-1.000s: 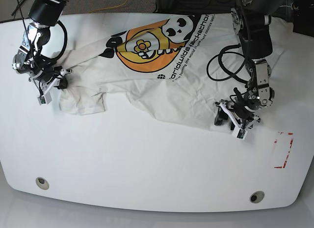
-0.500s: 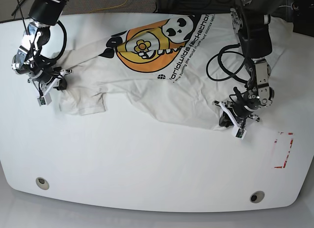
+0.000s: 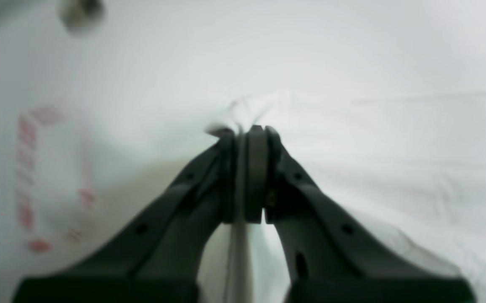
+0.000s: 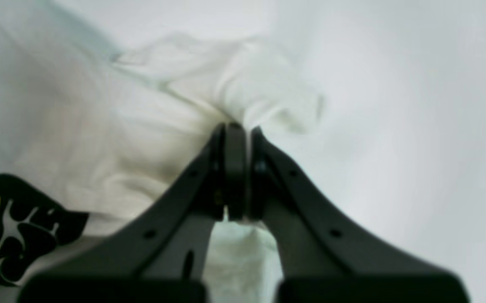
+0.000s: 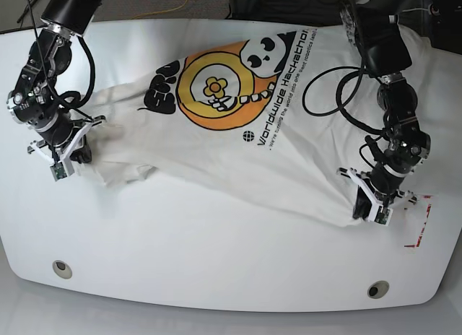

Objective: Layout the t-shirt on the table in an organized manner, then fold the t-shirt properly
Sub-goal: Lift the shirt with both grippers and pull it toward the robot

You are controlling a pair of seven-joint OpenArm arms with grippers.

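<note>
The off-white t-shirt (image 5: 238, 144) lies print-up across the white table (image 5: 216, 255), with its orange circle, black letters and panda toward the back. My left gripper (image 5: 367, 209) is shut on the shirt's front right corner, close to the red tape mark (image 5: 419, 219). In the left wrist view a thin fold of cloth (image 3: 239, 122) sticks out between the pressed fingertips (image 3: 256, 143). My right gripper (image 5: 68, 160) is shut on the bunched edge at the shirt's left end; the right wrist view shows the gathered cloth (image 4: 243, 97) at its tips and the black letters (image 4: 24, 227).
Two round metal grommet holes (image 5: 62, 268) (image 5: 377, 289) sit near the table's front edge. A black cable (image 5: 339, 97) loops over the shirt beside the left arm. Bare white tabletop lies in front of the shirt.
Both grippers have moved toward the table's front, dragging the shirt with them. The cloth is now stretched wider and flatter, and the left gripper sits nearer the red tape mark.
</note>
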